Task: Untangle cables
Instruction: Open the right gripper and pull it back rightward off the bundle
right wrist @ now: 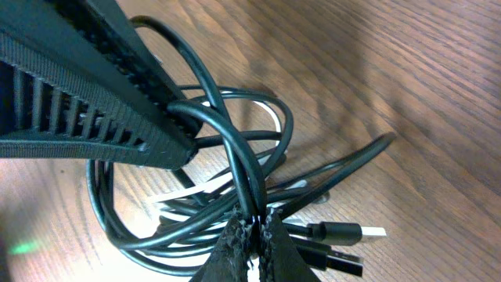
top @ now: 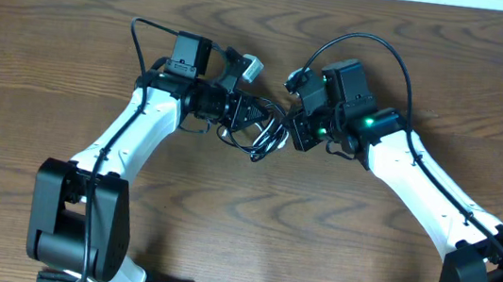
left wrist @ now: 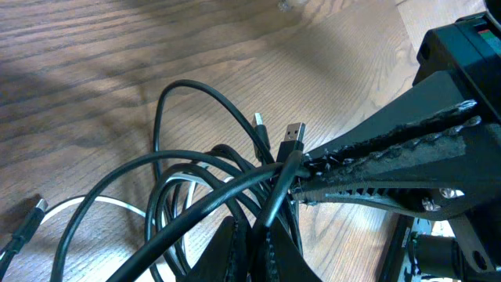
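Observation:
The black cable [left wrist: 196, 160] hangs in a tangle of loops above the wood, with the white cable [left wrist: 102, 205] threaded under them. My left gripper [left wrist: 252, 222] is shut on a black strand that ends in a USB plug [left wrist: 293, 133]. My right gripper [right wrist: 254, 222] is shut on black strands where they cross, with two USB plugs [right wrist: 352, 233] just to its right. In the overhead view the left gripper [top: 258, 121] and right gripper [top: 292, 131] meet tip to tip over the black cable bundle [top: 265, 144]. The white cable [right wrist: 188, 192] shows only in short pieces.
The wooden table [top: 252, 217] stretches around both arms. Each arm's own thick black wire [top: 376, 46] arches above its wrist. A small connector [left wrist: 35, 207] lies at the left of the tangle. The right gripper's fingers [left wrist: 383, 157] fill the right of the left wrist view.

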